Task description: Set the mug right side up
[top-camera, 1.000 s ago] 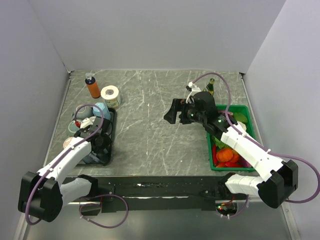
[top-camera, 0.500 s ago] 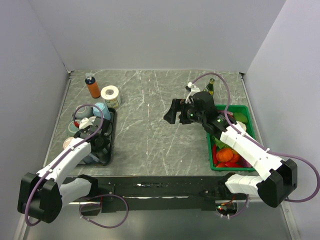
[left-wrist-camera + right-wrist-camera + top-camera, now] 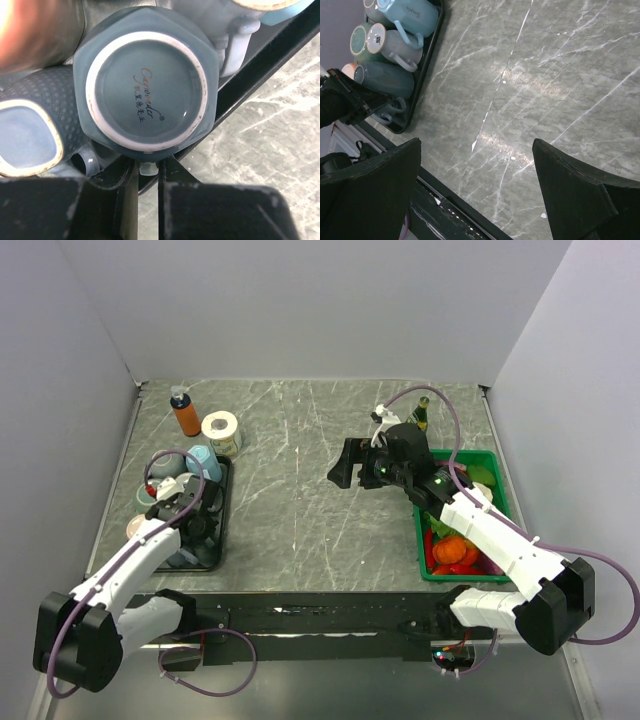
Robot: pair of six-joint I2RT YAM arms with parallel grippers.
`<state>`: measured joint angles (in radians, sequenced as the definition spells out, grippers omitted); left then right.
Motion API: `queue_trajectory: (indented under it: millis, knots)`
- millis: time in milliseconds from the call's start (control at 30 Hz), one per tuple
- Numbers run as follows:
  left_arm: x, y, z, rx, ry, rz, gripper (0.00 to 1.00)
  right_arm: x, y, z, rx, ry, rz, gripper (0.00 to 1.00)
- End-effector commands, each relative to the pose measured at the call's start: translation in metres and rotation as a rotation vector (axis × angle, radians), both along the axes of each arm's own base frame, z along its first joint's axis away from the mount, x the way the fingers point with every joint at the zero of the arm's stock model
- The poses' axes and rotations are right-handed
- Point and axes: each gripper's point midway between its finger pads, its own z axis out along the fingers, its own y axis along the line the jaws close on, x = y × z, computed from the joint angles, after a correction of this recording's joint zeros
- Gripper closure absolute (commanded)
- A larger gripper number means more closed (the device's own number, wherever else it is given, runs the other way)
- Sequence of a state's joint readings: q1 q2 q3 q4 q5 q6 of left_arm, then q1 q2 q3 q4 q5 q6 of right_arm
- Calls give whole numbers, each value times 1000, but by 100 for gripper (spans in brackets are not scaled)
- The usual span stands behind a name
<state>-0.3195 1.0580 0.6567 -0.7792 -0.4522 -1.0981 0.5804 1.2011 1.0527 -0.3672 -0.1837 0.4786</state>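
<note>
The mug (image 3: 145, 92) is blue-grey and stands upside down, its white-ringed base facing the left wrist camera, in the black tray (image 3: 260, 65) among other mugs. My left gripper (image 3: 148, 170) is shut on the mug's handle (image 3: 148, 168), which shows pale between the two fingers. From above, the left gripper (image 3: 196, 508) is over the tray (image 3: 222, 532) at the left. My right gripper (image 3: 343, 466) is open and empty above the bare middle of the table. The right wrist view shows its wide-apart fingers (image 3: 380, 185) and the tray of mugs (image 3: 387, 77) at the upper left.
Other mugs crowd the tray around the held one, including a light blue one (image 3: 204, 460). An orange bottle (image 3: 185, 416) and a white roll (image 3: 221, 431) stand behind the tray. A green basket (image 3: 500, 490) of vegetables and a dark bottle (image 3: 422, 412) are at the right.
My left gripper has closed, staying almost in place over the tray. The right arm has not moved.
</note>
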Motion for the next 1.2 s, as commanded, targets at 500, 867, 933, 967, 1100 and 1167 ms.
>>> queue_trajectory:
  millis: [500,867,933,967,1100,1167]
  knots:
    - [7,-60,170,-316,-379,-305,99,-15,16,40,130,-67,100,0]
    - [43,-159,314,-602,-966,-814,99,-47,67,83,541,48,319,2]
    - [40,-174,328,-645,-1025,-893,99,-53,73,104,655,69,354,2]
    - [40,-179,345,-654,-1107,-927,99,-56,75,105,681,86,359,3]
    - [36,-195,373,-682,-1235,-1008,99,-61,77,132,819,114,340,3]
    - [36,-203,382,-699,-1265,-1040,99,-61,78,147,875,70,343,3]
